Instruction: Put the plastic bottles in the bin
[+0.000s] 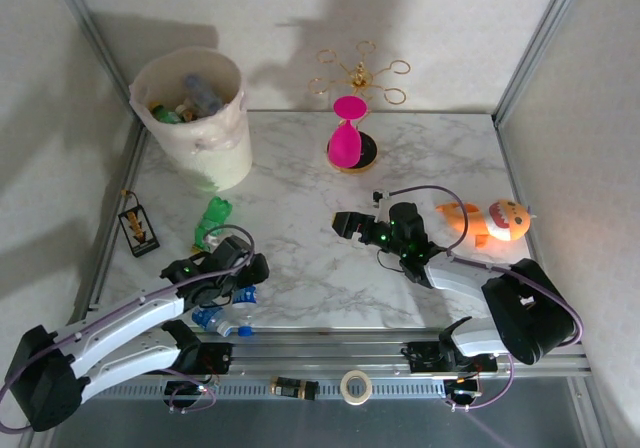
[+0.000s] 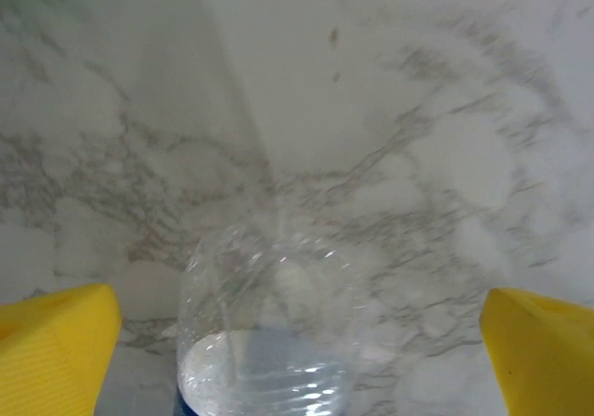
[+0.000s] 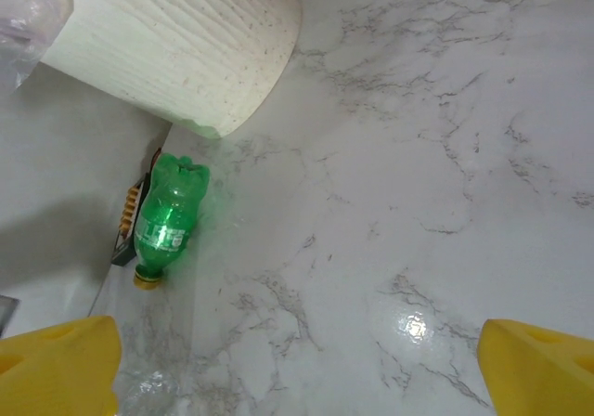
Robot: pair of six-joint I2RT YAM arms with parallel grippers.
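**Left gripper open astride a clear bottle; right gripper open over bare marble**

Your left gripper (image 2: 297, 356) is spread wide. Its yellow fingers (image 2: 56, 351) sit at the two lower corners of the left wrist view. The clear plastic bottle with a blue label (image 2: 269, 328) lies between them, nearer the left finger and touching neither. Its rounded end points away from the wrist, and the bottom edge of that view cuts off the rest. In the top view this bottle (image 1: 225, 318) lies at the near left edge of the white marble table (image 1: 300, 268). It is partly under the left arm, so you cannot tell whether one or two bottles lie there.

Your right gripper (image 3: 297, 360) is also wide open and holds nothing, with bare marble between its fingers. In the top view it (image 1: 347, 225) hangs over the middle of the table, well apart from every bottle.

A green plastic bottle (image 1: 212, 218) lies on its side between the left arm and the bin. In the right wrist view, its yellow cap points towards the camera (image 3: 167, 216).

The round cream bin with a whitish bag liner (image 1: 215, 153) stands at the far left corner. It holds several bottles, one green and one clear with blue; the others are too jumbled to count.

A small black and orange object is beside the green bottle; what it is, and whether it has any print, can't be made out.
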